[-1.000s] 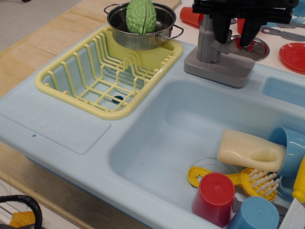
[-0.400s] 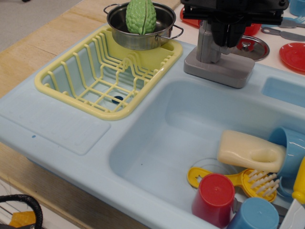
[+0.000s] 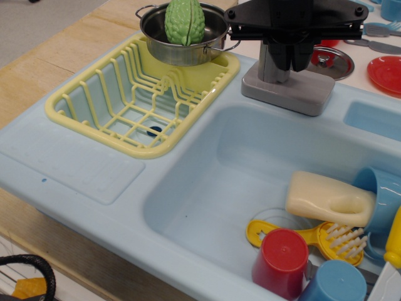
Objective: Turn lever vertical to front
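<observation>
The grey toy tap column (image 3: 265,65) stands on its flat grey base (image 3: 285,93) at the sink's back rim. My black gripper (image 3: 291,61) hangs over it from above, and its fingers (image 3: 299,58) reach down right beside and in front of the column's top. The two fingers show no gap between them, so they look shut. The lever is hidden behind the gripper body and fingers. I cannot tell whether the fingers touch it.
A yellow dish rack (image 3: 125,100) sits at the left, with a steel pot (image 3: 182,44) holding a green vegetable (image 3: 185,20). The blue sink basin (image 3: 225,169) holds a cream toy bottle, a yellow brush (image 3: 326,235), and red (image 3: 282,260) and blue cups (image 3: 335,282). A red plate (image 3: 385,72) lies at the back right.
The gripper has come down and moved left over the tap column. Its fingers, apart a second ago, have drawn together.
</observation>
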Tool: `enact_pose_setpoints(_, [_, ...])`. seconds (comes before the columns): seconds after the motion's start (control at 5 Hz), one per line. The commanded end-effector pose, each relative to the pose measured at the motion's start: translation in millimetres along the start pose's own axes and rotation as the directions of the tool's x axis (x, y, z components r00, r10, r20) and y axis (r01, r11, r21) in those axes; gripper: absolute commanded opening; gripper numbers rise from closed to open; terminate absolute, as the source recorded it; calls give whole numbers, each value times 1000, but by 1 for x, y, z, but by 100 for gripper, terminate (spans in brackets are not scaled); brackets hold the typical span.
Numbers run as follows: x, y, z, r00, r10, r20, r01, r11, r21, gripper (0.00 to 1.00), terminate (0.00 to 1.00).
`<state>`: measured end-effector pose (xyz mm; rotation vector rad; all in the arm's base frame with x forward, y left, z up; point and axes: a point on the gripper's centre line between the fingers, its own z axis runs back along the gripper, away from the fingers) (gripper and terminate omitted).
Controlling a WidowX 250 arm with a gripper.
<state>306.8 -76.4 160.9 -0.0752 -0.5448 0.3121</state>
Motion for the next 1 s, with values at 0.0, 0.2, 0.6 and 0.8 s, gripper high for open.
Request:
enact_pose_setpoints(0.0, [-17, 23, 0, 996, 81, -30, -81, 997, 15, 0, 0])
enact_pose_setpoints(0.2, [-24, 29, -4, 993, 111, -40, -110, 994, 10, 0, 0])
enact_pose_setpoints(0.6, [-26, 29, 4, 987, 127, -97, -124, 992, 30, 100, 0])
enact_pose_setpoints(0.8, [-26, 29, 4, 987, 127, -97, -124, 992, 30, 100, 100])
